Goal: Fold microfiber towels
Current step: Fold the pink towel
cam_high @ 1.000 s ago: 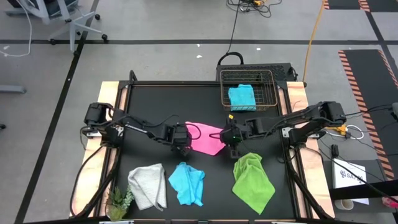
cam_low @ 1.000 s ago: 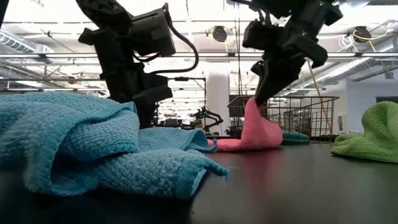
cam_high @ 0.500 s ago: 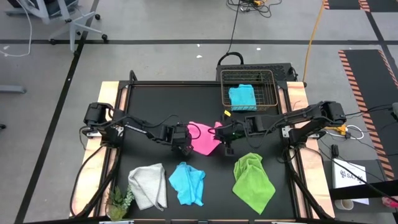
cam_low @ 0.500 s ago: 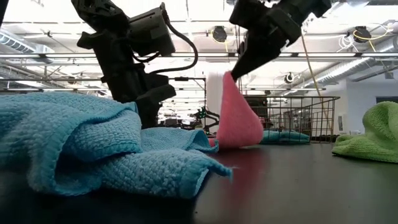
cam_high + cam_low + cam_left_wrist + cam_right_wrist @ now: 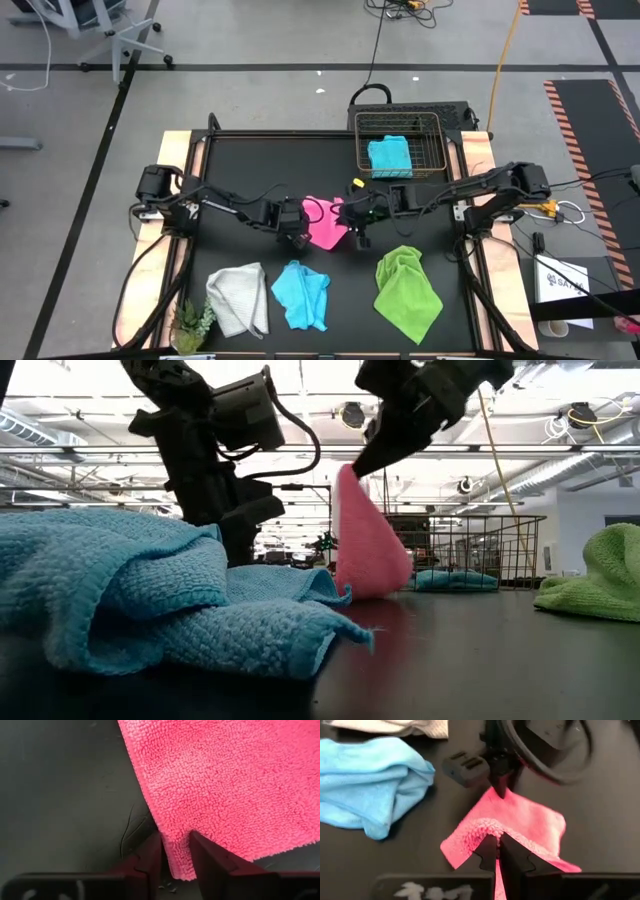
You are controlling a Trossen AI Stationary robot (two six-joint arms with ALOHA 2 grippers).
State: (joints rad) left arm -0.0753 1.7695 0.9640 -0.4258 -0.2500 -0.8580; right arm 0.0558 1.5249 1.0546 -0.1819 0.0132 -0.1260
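Black table, pink towel at centre
Right tool clenched on its lifted corner; left tool straddles the opposite edge, grasp unclear.

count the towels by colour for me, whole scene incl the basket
pink towel: 1
light blue towels: 2, one on the table, one in the wire basket
white-grey towel: 1
lime green towel: 1
Total: 5 towels
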